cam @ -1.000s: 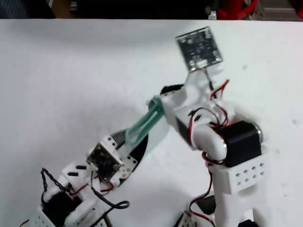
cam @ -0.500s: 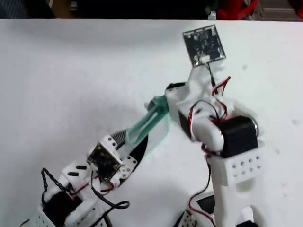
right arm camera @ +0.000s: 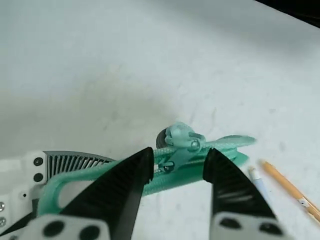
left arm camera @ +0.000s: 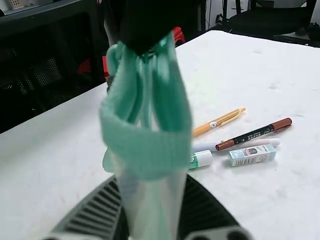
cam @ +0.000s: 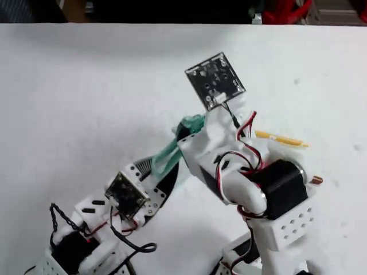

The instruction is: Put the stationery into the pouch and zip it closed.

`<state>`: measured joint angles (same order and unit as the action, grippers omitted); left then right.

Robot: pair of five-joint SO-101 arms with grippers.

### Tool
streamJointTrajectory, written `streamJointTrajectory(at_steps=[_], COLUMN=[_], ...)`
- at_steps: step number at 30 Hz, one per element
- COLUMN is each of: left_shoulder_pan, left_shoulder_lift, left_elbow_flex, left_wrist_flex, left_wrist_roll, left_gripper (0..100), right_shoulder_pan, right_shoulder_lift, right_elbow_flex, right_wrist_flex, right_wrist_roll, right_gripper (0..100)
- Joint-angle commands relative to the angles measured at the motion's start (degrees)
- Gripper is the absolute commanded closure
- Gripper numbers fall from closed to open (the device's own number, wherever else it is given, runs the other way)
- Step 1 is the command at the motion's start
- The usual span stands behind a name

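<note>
A green-edged, clear pouch [cam: 165, 154] runs from my left gripper [cam: 150, 171], which is shut on its near end, up to the right gripper [cam: 189, 130]. In the left wrist view the pouch [left arm camera: 146, 150] rises from between my fingers, its far end under the dark right gripper [left arm camera: 145, 25]. In the right wrist view my right gripper [right arm camera: 176, 159] stands open, its black fingers [right arm camera: 131, 179] on either side of the pouch's zipper end [right arm camera: 181, 142]. On the table to the right lie a yellow pencil [left arm camera: 219, 120], a brown marker [left arm camera: 254, 134], a white pen [left arm camera: 201, 159] and a small boxed eraser [left arm camera: 252, 155].
The yellow pencil [cam: 280, 139] and the tip of the brown marker [cam: 317, 180] show beside the right arm's motor [cam: 281, 189] in the high view. The white table [cam: 86, 86] is bare at the left and back. Dark furniture stands beyond its far edge.
The right arm has swung left and nearer, its camera board shifting left. The yellow pencil behind it has come into sight. The pouch's far end moved left with it and hangs slacker.
</note>
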<state>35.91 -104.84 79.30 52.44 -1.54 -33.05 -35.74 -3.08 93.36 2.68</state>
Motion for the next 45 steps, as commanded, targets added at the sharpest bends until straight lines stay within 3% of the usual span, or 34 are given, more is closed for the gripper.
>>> streamJointTrajectory(at_steps=[1,6,14,19,22,25,29,41,45], left_shoulder_pan=[-0.1,0.0,-0.4,-0.6,-2.8,-3.5,-3.4,-3.4,-3.4], left_shoulder_lift=[0.2,0.2,0.2,0.2,0.2,0.2,0.2,0.2,0.2], left_elbow_flex=[-0.3,-0.3,-0.5,-0.4,-0.4,-0.4,-0.5,-0.5,-0.5], left_wrist_flex=[-0.1,-0.1,-0.3,0.0,-0.1,-0.1,-0.4,-0.4,-0.4], left_wrist_roll=[-0.9,-1.0,-1.0,1.9,5.0,4.0,1.0,0.1,0.0], left_gripper=[98,98,97,83,82,85,99,98,98], right_shoulder_pan=[1.8,1.8,1.6,1.6,1.4,1.9,3.1,11.5,11.3], right_shoulder_lift=[2.2,2.5,2.0,2.2,2.0,2.2,2.5,2.1,1.9], right_elbow_flex=[0.0,0.4,0.3,0.4,0.4,0.4,0.4,10.7,11.0], right_wrist_flex=[-1.4,-5.2,-7.8,-7.4,-6.7,-6.8,-7.1,-18.2,-18.1], right_wrist_roll=[0.5,0.6,0.6,0.6,0.6,0.7,4.8,6.7,6.7], right_gripper=[85.9,98.0,98.1,98.1,98.1,98.1,98.1,98.1,98.1])
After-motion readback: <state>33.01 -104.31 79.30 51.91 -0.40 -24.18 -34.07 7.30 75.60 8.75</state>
